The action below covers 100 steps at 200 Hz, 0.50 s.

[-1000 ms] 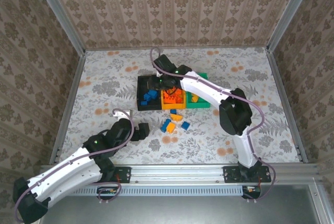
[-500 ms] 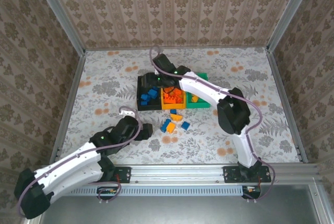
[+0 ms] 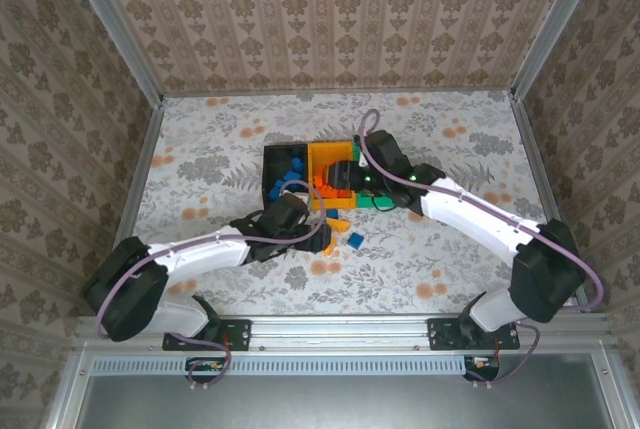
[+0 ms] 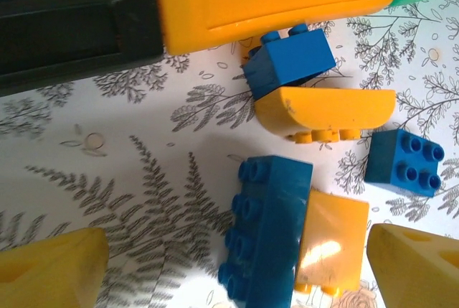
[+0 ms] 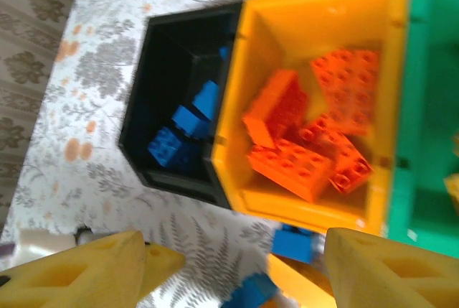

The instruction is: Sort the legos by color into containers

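Observation:
The three joined containers stand mid-table: black bin (image 3: 269, 167), orange bin (image 3: 328, 151), green bin (image 5: 430, 71). Blue legos (image 5: 183, 132) lie in the black bin and red-orange legos (image 5: 315, 136) in the orange one. Loose legos lie on the table in front of the bins. My left gripper (image 4: 237, 272) is open and low over them, its fingers (image 4: 50, 268) straddling a long blue brick (image 4: 269, 229) and a yellow-orange brick (image 4: 330, 243). Beyond these lie a blue brick (image 4: 290, 57), a curved yellow-orange brick (image 4: 326, 110) and a small blue brick (image 4: 404, 162). My right gripper (image 5: 237, 272) hangs open and empty above the bins' front edge.
The right arm (image 3: 470, 214) reaches in from the right and covers most of the green bin in the top view. The left arm (image 3: 200, 249) lies low across the near left table. Metal rails (image 3: 140, 179) and patterned walls fence the table.
My left arm has swung forward and right, bringing its gripper over the loose bricks. My right gripper has opened and pulled back to the right from above the black bin.

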### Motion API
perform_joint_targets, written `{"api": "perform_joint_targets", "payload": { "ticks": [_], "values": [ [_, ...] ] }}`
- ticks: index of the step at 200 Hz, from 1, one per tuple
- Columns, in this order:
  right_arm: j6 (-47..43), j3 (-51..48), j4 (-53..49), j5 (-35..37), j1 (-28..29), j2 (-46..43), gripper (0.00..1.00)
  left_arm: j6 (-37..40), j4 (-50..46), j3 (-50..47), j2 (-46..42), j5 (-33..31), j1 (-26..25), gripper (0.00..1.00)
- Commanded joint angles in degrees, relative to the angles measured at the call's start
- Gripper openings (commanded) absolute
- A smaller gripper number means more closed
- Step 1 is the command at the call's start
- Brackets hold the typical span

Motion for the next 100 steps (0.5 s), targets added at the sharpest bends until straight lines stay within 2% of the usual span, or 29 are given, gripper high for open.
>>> {"api": "perform_joint_targets", "payload": {
  "ticks": [1, 51, 100],
  "values": [
    [1.4, -3.8, 1.9, 1.5, -1.1, -4.8, 0.68, 2.0, 1.0, 2.0, 1.9, 1.6, 0.2, 0.92],
    [2.2, -7.0, 2.3, 1.8, -2.6, -9.3, 0.69, -0.2, -4.1, 1.1, 3.9, -2.6, 0.9, 0.79],
    [2.2, -7.0, 2.0, 2.3, -3.0, -11.3, 0.69, -2.2, -10.7, -4.5, -5.8, -5.7, 3.6, 0.7]
  ]
}}
